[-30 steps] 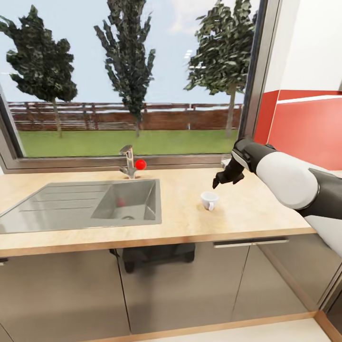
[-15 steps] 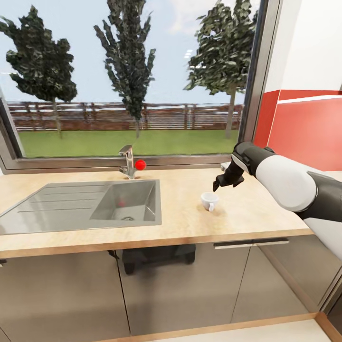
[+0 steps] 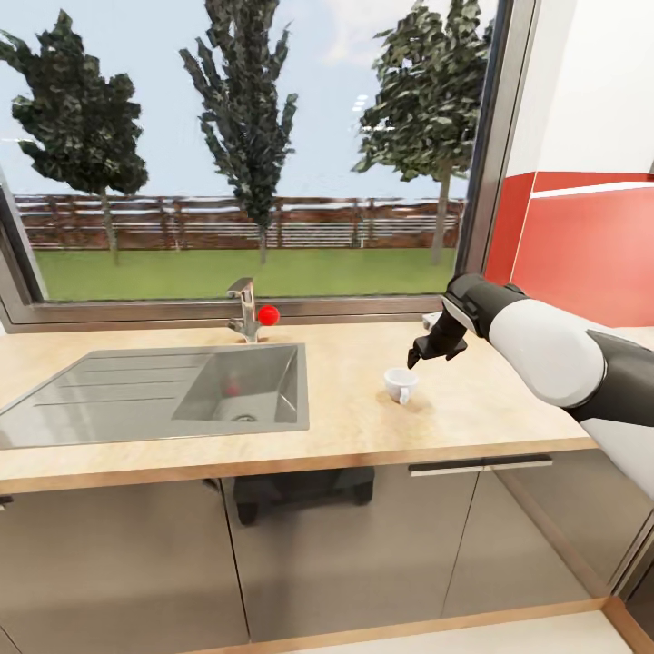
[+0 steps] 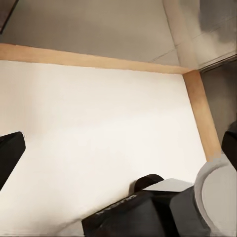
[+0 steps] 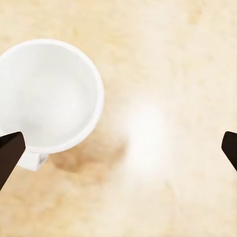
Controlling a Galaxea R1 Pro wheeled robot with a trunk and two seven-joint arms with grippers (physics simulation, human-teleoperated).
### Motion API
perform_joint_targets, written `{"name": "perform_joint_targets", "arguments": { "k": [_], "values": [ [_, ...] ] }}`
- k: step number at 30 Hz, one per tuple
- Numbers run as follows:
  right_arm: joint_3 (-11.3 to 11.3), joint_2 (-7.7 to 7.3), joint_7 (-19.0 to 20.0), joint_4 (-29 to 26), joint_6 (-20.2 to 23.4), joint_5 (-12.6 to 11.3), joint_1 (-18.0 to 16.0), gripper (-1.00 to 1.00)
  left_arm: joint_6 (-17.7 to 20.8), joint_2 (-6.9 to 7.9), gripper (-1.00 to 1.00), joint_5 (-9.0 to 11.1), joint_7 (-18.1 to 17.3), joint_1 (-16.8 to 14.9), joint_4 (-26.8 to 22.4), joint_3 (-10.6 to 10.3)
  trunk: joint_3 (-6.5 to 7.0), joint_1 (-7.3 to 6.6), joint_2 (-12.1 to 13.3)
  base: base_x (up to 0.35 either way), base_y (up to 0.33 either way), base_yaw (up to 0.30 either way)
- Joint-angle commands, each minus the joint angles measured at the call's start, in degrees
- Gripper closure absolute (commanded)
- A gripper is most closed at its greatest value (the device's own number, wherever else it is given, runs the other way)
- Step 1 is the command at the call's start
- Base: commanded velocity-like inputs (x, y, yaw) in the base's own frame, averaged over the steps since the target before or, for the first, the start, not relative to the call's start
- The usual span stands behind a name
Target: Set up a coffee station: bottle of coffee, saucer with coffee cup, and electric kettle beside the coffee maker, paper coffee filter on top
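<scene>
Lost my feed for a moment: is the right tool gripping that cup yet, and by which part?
Nothing is held. The right tool is open above the small white ceramic coffee cup, its fingertips apart and off it.

Head wide; right wrist straight down

I see a wood-grain counter [image 3: 472, 409] running across the head view. A steel sink [image 3: 241, 386] is set into it at my 10 o'clock, with a ribbed drainboard [image 3: 100, 395] on its far left side. A chrome tap [image 3: 243, 309] stands at the sink's back edge, a red knob [image 3: 268, 314] on its right side. Behind it is a big window [image 3: 245, 145] showing three trees, a lawn and a brown fence [image 3: 236, 222]. At 2 o'clock the wall [image 3: 590, 236] is red below and white above. Grey cabinets [image 3: 363, 554] sit beneath the counter, one with a bar handle [image 3: 479, 465]. In the left wrist view I see pale floor [image 4: 98, 128] with a wooden border [image 4: 200, 113].
</scene>
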Motion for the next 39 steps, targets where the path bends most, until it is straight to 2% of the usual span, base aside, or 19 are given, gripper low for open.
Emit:
{"name": "perform_joint_targets", "arguments": {
  "k": [1, 7, 22, 28, 39],
  "values": [
    [-0.23, -0.03, 0.35, 0.09, 0.02, 0.62, -0.08, -1.00, -0.50, 0.06, -1.00, 0.36, -0.08, 0.63, 0.02, -0.40, -0.06, 0.00, -0.03, 0.000, 0.000, 0.000],
    [-0.23, -0.03, 0.30, 0.09, 0.02, 0.62, -0.03, -1.00, -0.52, 0.03, -1.00, 0.36, -0.10, 1.98, 0.03, -0.40, -0.06, 0.00, -0.03, 0.000, 0.000, 0.000],
    [-0.23, -0.03, 0.30, 0.09, 0.02, 0.64, 0.10, -1.00, -0.59, 0.02, -1.00, 0.36, -0.09, 2.24, 0.03, -0.40, -0.06, 0.00, -0.03, 0.082, 0.000, 0.000],
    [-0.20, -0.06, 0.19, 0.09, 0.02, 0.66, 1.77, -1.00, -0.57, 0.02, -1.00, 0.36, -0.09, 2.24, 0.03, -0.40, -0.06, 0.00, -0.03, 0.023, 0.000, 0.000],
    [-0.14, -0.28, 0.12, 0.09, 0.02, 0.63, 2.87, -1.00, -0.59, 0.02, -1.00, 0.36, -0.02, 2.24, 0.03, -0.40, -0.06, 0.00, -0.03, 0.002, 0.000, 0.000]
  ]
}}
